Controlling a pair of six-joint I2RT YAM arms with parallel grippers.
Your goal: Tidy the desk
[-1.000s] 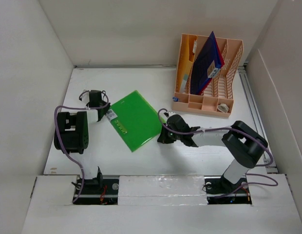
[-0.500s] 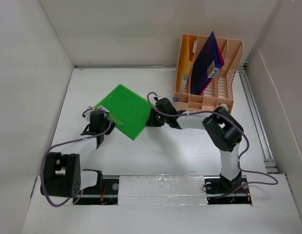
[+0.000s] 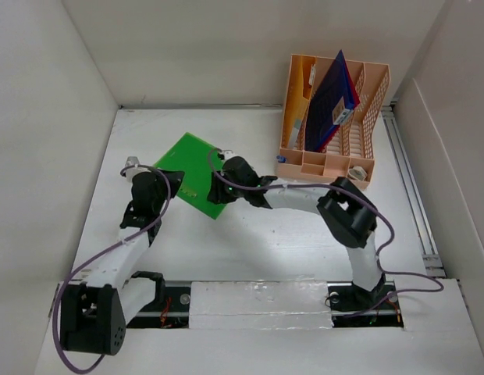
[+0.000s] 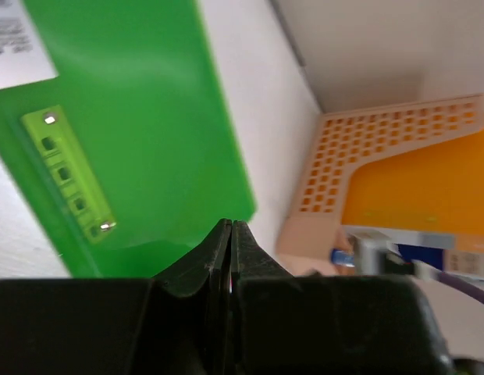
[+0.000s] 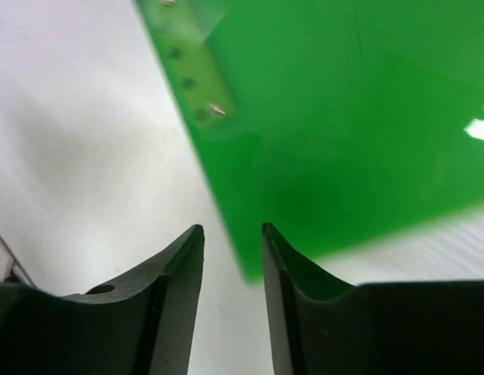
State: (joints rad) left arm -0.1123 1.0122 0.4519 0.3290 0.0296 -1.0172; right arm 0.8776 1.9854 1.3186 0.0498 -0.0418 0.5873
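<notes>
A green folder [image 3: 189,170] lies on the white desk [image 3: 289,250], left of centre toward the back. My left gripper [image 3: 162,186] is at the folder's left edge. In the left wrist view it [image 4: 230,223] is shut, its tips over the folder [image 4: 133,133], and nothing shows between them. My right gripper [image 3: 218,187] is at the folder's right corner. In the right wrist view it [image 5: 233,226] stands open, with the folder's corner [image 5: 320,141] just beyond its tips and nothing held.
A peach slotted file rack [image 3: 359,86] stands at the back right with blue folders [image 3: 332,98] upright in it; the left wrist view shows it [image 4: 382,148] too. A metal rail [image 3: 410,187] runs along the desk's right edge. White walls enclose the desk.
The green folder has slid toward the back left. The right arm has reached farther toward the back left, and the left gripper has risen. The right gripper, shut before, has opened.
</notes>
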